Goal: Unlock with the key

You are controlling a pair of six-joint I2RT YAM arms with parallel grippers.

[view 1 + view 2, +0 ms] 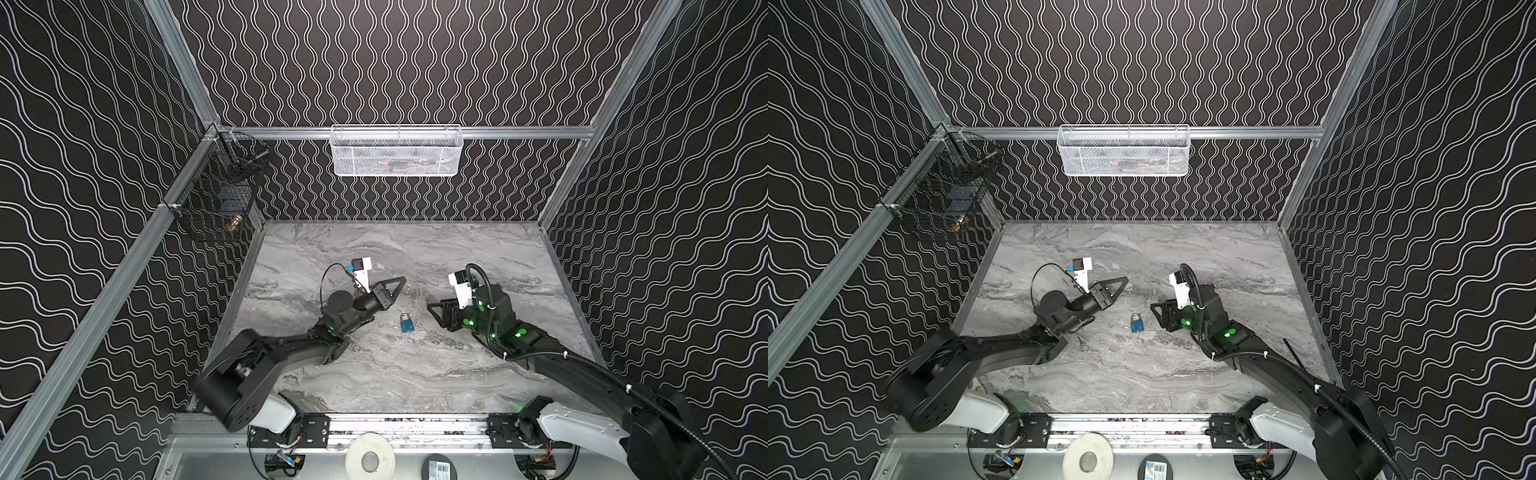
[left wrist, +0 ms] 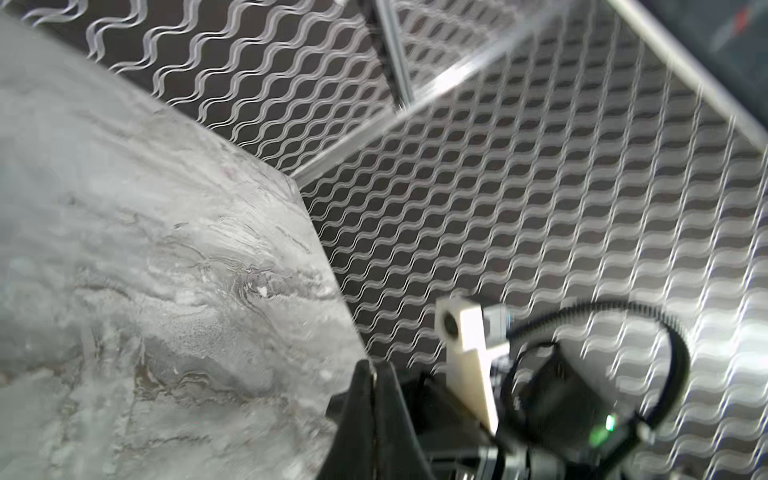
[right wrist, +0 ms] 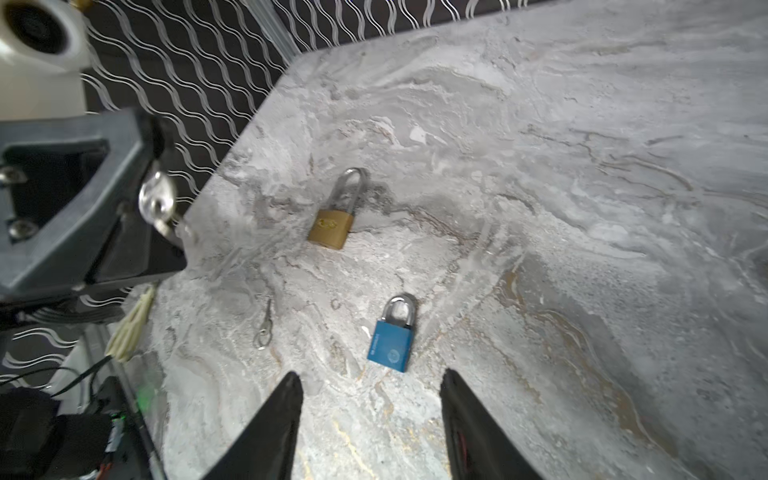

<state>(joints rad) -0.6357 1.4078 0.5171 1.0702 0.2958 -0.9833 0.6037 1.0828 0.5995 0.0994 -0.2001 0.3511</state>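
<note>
Silver metal glinted at the tip of the left fingers (image 1: 400,283), which were clenched on the key (image 3: 157,198), its bow and ring sticking out past the pads. That showed in the right wrist view; the left wrist view gave only the closed tips. The right fingers (image 1: 433,309) were spread and empty.

Just ahead of the right tips lay the blue padlock (image 3: 390,343), flat on the desk (image 3: 582,208), its shackle seated and pointing away from them. Farther out from them lay a brass padlock (image 3: 331,229), which also looked shut. Beside the blue one, toward the left arm, sat a thin ring-ended metal piece (image 3: 264,326), possibly a second key.

By my judgement the key was secured but not yet in any keyhole, so bracing a lock, inserting and turning all remained. Which lock it fitted I could not tell.

The blue body bore a round emblem and a line of small print, and the brass body an oval stamp. None of it was legible.
</note>
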